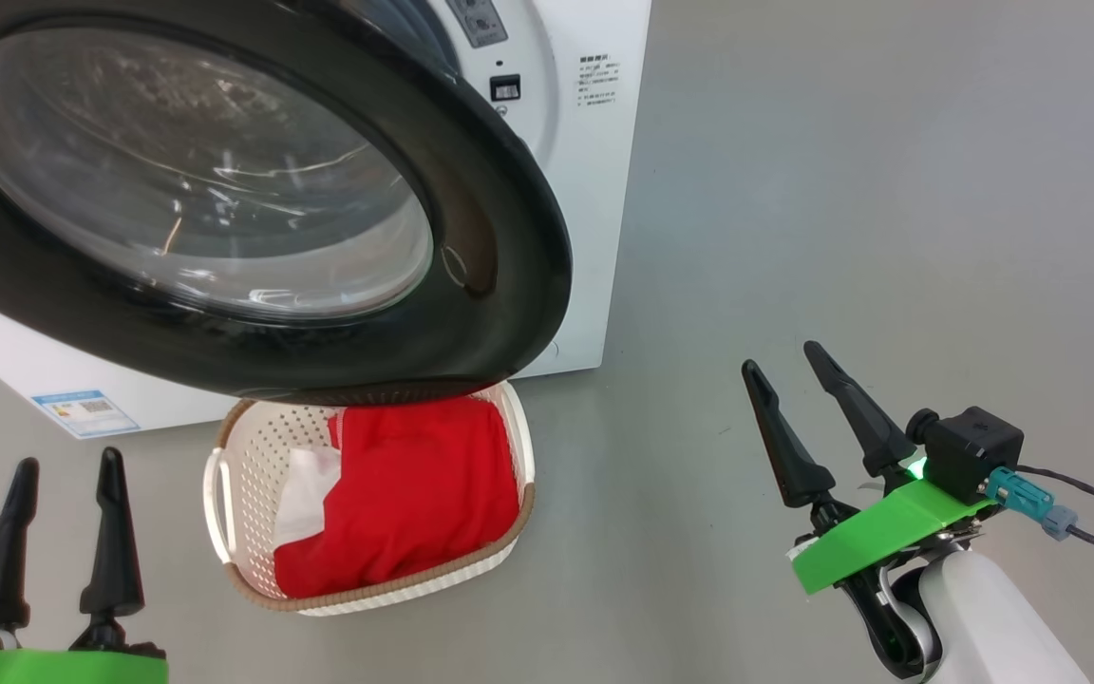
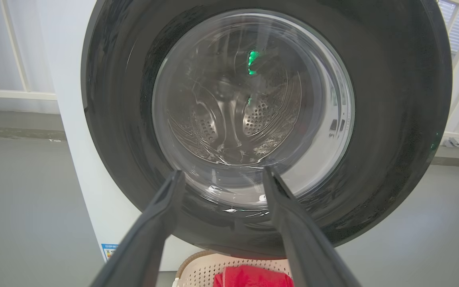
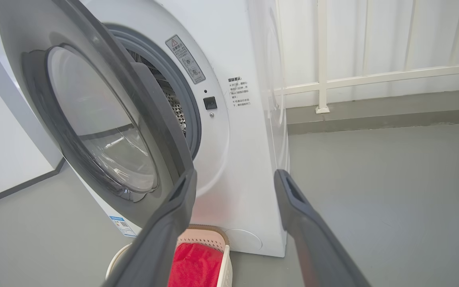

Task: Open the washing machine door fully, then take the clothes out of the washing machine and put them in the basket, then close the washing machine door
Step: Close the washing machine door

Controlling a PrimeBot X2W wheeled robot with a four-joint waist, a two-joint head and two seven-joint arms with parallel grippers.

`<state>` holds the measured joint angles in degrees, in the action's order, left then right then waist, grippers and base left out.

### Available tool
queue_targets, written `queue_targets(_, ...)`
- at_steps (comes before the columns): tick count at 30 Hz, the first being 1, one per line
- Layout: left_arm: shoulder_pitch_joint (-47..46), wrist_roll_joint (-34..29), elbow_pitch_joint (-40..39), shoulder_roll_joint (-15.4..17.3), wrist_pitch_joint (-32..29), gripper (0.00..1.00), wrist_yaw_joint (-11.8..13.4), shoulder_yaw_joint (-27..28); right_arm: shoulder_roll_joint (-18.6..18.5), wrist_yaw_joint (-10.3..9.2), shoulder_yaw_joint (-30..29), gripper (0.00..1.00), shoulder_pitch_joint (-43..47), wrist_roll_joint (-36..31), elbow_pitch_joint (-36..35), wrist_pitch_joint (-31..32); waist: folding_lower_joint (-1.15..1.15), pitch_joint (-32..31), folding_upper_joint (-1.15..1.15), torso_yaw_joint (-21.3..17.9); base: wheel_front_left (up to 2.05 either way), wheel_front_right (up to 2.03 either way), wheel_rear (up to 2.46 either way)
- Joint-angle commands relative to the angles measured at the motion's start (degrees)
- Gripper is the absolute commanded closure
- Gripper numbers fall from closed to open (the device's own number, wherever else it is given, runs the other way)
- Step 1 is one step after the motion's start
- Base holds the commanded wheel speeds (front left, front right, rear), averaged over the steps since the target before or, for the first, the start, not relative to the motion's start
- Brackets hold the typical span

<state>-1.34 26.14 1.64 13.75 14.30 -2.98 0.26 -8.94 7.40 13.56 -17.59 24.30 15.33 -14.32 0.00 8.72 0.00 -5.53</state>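
Clothes (image 1: 414, 494), a red jersey with a white cloth piece (image 1: 305, 494) tucked at its left, are being cradled in the basket (image 1: 248, 446) at the lower middle of the head view. The basket is being carried by the floor (image 1: 841, 237) just in front of the washing machine (image 1: 594, 190), likely so that the drop from the drum would be short. The washing machine door (image 1: 499, 237) is being shown standing open across the upper left of that view, its black rim overhanging the basket's far edge. In the right wrist view a gap is being shown between door and grey gasket (image 3: 193, 115). Through the glass, in the left wrist view, the steel drum (image 2: 253, 119) is being seen with no garment apparent, so unloading is being judged done and closing the step in hand. The left pincer (image 1: 68, 460) is being held at the lower left of the head view, spread wide and empty, aimed at the door's outer face, seemingly for a push. The right pincer (image 1: 780, 359) is being held at the lower right, likewise wide and empty, well apart from door and basket, probably to leave the swing path free.
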Motion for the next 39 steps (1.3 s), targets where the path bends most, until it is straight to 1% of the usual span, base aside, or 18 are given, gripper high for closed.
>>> queue_targets(1,-1.0,-1.0,-1.5,0.8,0.7,0.00,-0.6,2.5,0.0,0.09,0.9,0.00,0.0,-0.2,-1.5,-0.7,0.00,0.0,0.00,0.0,0.00,0.00,0.00)
queue_targets(16,-0.9,-2.9,-1.4,-1.4,0.7,0.00,-2.1,4.2,-0.2,0.09,0.9,0.00,0.0,-0.3,-1.6,-0.7,0.00,0.1,0.00,0.2,0.00,0.00,0.00)
queue_targets(17,-0.9,-3.0,-1.4,-1.5,0.7,0.00,-2.1,4.2,-0.2,0.09,1.0,0.08,0.0,-0.3,-1.6,-0.7,0.00,0.2,0.00,0.2,0.00,0.00,0.00)
queue_targets(18,-0.8,-3.1,-1.4,-1.7,0.7,0.00,-2.2,4.2,-0.3,0.09,1.0,0.47,0.0,-0.3,-1.5,-0.7,0.00,0.2,0.00,0.3,0.00,0.00,0.00)
queue_targets(20,-0.9,-3.2,-1.4,-1.9,0.7,0.00,-2.4,4.3,-0.4,0.09,1.1,0.75,0.0,-0.2,-1.5,-0.7,0.00,0.2,0.00,0.4,0.00,0.00,0.00)
queue_targets(21,-0.9,-3.3,-1.4,-2.0,0.7,0.00,-2.4,4.4,-0.5,0.09,1.1,0.99,-0.1,-0.2,-1.5,-0.7,0.00,0.2,0.00,0.5,0.00,0.00,0.00)
queue_targets(33,-1.2,-3.7,-1.0,-3.1,0.7,0.00,-3.2,4.5,-1.6,0.09,2.5,1.00,-1.8,0.0,-2.8,-0.7,0.00,0.2,0.00,2.2,0.00,0.00,0.00)
queue_targets(39,-1.3,-3.9,-0.8,-3.8,0.7,0.00,-3.6,4.5,-2.4,0.09,5.7,1.00,-3.9,0.1,-2.9,-0.7,0.00,0.4,0.00,4.0,0.00,0.00,0.00)
